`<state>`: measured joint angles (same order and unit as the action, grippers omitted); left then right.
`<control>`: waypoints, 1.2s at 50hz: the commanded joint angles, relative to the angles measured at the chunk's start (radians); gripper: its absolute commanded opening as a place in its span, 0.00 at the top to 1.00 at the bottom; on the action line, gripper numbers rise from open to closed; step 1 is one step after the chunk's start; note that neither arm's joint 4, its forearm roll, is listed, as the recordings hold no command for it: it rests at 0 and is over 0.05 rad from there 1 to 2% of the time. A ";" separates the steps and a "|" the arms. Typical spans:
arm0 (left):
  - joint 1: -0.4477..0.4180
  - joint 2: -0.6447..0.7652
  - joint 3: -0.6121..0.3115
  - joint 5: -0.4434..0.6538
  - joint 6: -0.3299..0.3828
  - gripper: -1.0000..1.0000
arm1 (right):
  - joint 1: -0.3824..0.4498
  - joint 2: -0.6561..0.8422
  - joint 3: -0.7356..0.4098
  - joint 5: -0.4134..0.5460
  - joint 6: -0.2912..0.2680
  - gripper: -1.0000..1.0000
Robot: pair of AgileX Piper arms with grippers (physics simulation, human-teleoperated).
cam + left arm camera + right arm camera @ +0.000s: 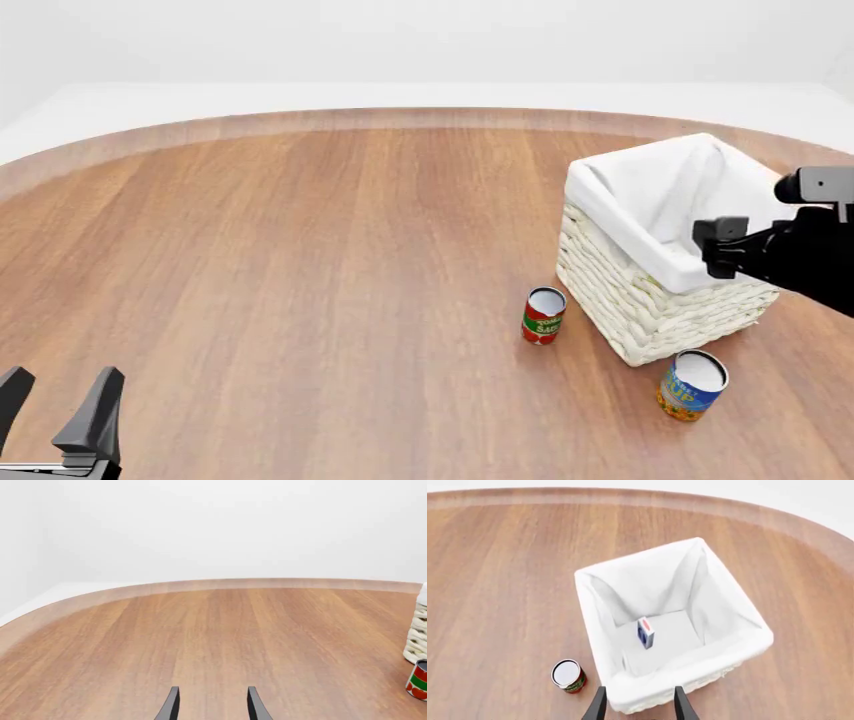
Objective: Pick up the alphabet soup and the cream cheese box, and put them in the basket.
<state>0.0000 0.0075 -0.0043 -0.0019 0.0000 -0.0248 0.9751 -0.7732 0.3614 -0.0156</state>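
The cream cheese box (645,632) already lies inside the basket (627,305), directly below the right end effector (636,705), whose fingers are spread and empty. The alphabet soup (691,385) stands upright on the desk (294,260), nearer this arm, just beside the basket's near corner.

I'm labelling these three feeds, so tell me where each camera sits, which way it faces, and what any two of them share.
Front view: fixed above and behind the arms, facing forward and down at the table, basket and alphabet soup; both arms show.
Left wrist view: behind the left gripper, facing across bare tabletop; fingertips show.
Right wrist view: above the basket, looking down at the cream cheese box inside; right gripper fingertips show.
All three share the basket and red-and-green can.
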 commanded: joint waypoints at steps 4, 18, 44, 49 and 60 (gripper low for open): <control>0.000 0.000 0.000 0.000 0.000 0.00 | -0.001 -0.037 0.039 0.003 0.007 0.00; 0.000 0.000 0.000 0.000 0.000 0.00 | -0.013 -0.071 0.074 0.009 0.010 0.00; 0.000 0.000 0.000 0.000 0.000 0.00 | -0.024 -0.114 0.159 -0.001 0.020 0.00; 0.000 0.000 0.000 0.000 0.000 0.00 | -0.026 -0.116 0.156 0.010 0.024 0.00; 0.000 0.000 0.000 0.000 0.000 0.00 | -0.031 -0.150 0.221 -0.013 0.027 0.00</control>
<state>0.0000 0.0075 -0.0043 -0.0019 0.0000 -0.0500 0.8487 -0.5890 0.3532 0.0104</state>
